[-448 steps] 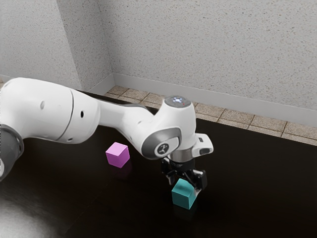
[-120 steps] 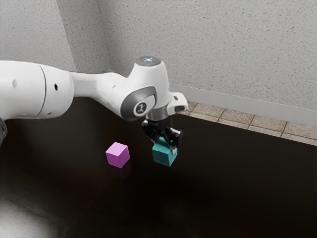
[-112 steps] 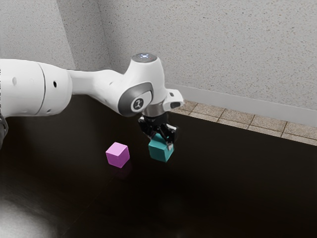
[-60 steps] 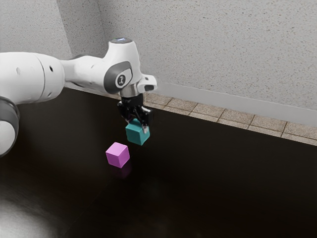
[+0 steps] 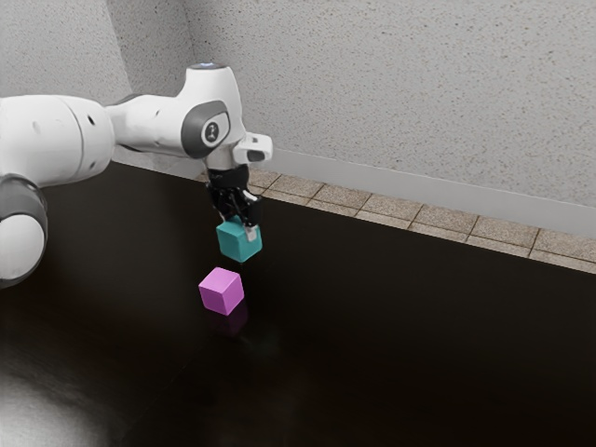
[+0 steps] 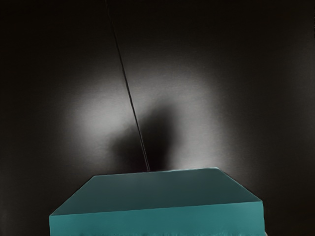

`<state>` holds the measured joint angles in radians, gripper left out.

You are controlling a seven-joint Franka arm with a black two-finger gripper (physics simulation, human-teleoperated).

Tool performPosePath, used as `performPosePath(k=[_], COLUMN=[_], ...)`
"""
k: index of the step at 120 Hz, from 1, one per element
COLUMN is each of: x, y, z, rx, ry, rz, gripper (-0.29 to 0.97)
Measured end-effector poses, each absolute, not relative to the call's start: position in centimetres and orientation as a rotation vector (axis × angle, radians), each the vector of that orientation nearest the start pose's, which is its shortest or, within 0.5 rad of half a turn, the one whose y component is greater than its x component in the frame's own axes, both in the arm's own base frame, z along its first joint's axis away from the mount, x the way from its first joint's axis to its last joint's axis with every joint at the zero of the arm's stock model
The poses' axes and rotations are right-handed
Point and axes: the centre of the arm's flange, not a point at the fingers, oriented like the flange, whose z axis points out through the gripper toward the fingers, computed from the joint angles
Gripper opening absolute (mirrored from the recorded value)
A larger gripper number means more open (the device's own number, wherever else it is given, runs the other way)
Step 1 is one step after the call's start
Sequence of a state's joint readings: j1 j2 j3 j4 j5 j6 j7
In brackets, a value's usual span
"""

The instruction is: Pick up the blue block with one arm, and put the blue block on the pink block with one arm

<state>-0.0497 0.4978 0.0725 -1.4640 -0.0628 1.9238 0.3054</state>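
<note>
The blue block, teal in shade, looms nearest the camera, with its flat top face and one side face showing. Beyond it lies the dark, glossy table, which carries a pale sheen. A thin dark line, perhaps a seam, runs across the table to the block, passing through a soft shadow.

Glossy white rounded arm with grey joint bands, a blue-lit top cap, black tool.
</note>
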Motion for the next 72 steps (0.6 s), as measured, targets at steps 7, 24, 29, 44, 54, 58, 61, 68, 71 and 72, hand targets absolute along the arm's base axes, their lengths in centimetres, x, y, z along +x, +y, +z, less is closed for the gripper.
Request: performPosePath(k=[7, 24, 29, 44, 54, 58, 61, 68, 71, 72], x=[69.4, 66.6, 65.6, 62.7, 61.4, 61.1, 60.9, 60.7, 60.6, 60.6], y=[0.4, 0.6, 0.6, 0.8, 1.0, 1.1, 1.2, 2.6, 3.3, 3.5], z=[39.3, 39.2, 39.3, 39.5, 39.8, 39.8, 39.7, 39.7, 39.8, 39.8], rx=[-3.139, -3.142, -3.142, -3.143, -3.144, -3.144, -3.145, -3.144, -3.144, -3.144], ry=[0.454, 0.503, 0.513, 0.524, 0.515, 0.507, 0.500, 0.452, 0.431, 0.425], rz=[0.054, 0.097, 0.101, 0.097, 0.081, 0.075, 0.071, 0.060, 0.054, 0.052], gripper=[0.36, 0.35, 0.35, 0.35, 0.35, 0.35, 0.35, 0.35, 0.35, 0.35])
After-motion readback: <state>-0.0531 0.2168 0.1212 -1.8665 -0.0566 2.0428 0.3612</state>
